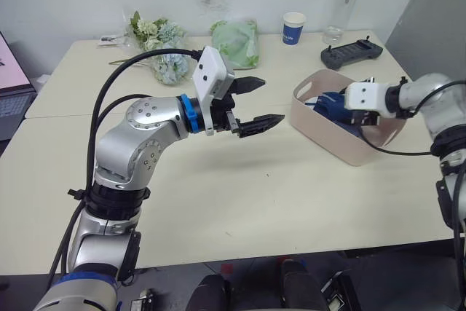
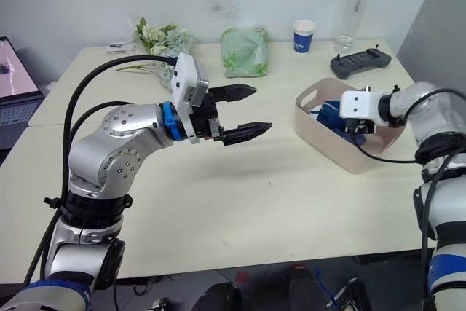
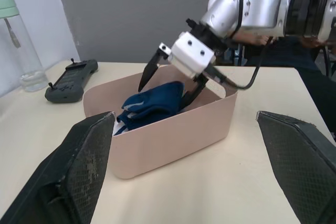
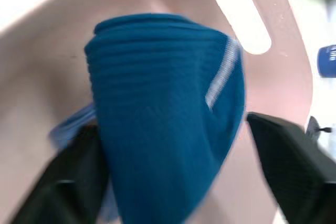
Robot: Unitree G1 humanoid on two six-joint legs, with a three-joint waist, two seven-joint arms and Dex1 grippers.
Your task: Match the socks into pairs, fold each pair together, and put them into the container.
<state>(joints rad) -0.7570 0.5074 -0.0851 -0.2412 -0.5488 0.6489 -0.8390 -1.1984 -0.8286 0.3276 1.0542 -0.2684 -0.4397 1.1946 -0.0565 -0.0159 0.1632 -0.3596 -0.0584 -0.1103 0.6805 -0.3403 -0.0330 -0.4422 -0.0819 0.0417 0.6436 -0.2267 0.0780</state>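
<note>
Starting with the big cream table (image 1: 240, 202), pretty much everything sits toward its far side. The pink tub (image 1: 320, 132) is over on the right part, and the navy socks (image 3: 155, 106) are bunched up inside it with a bit of lighter sock poking out underneath.

The right gripper (image 3: 170, 80) is reaching down into the tub, fingers spread on either side of the navy bundle. From the wrist camera the socks sit right between the pads, but I can't tell if they're actually being squeezed.

The left gripper (image 1: 258, 103) hangs over the middle of the table, jaws wide apart, holding nothing.

Along the back edge: a green bag (image 1: 237, 40), some flowers (image 1: 164, 52), a black controller (image 1: 352, 54), a clear bottle (image 1: 346, 1) and a little blue cup (image 1: 293, 28).
</note>
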